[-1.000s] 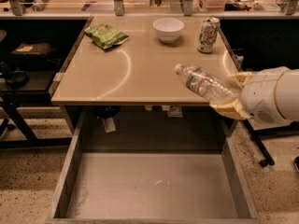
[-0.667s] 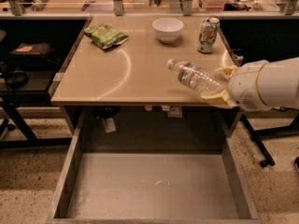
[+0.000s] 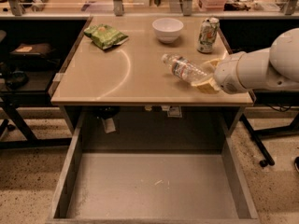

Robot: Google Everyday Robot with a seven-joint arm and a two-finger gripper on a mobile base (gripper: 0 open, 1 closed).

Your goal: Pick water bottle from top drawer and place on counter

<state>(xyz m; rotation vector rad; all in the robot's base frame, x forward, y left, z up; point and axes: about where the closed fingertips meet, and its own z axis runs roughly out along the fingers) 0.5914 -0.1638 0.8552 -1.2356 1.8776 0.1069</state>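
So, camera view, the only one we have: end effector (image 3: 208, 76) sits at the tabletop's (image 3: 121, 73) right edge, clamped on the base of the water bottle (image 3: 184, 69). Bottle is tilted, cap pointing up-left, over the right part of the tabletop, near the green can (image 3: 207, 28) and white bowl (image 3: 167, 29). We can't tell if it touches the surface. Top drawer (image 3: 154, 185) stands open below, bottle out of it. We judge the pick done; left: set down, release, back off.
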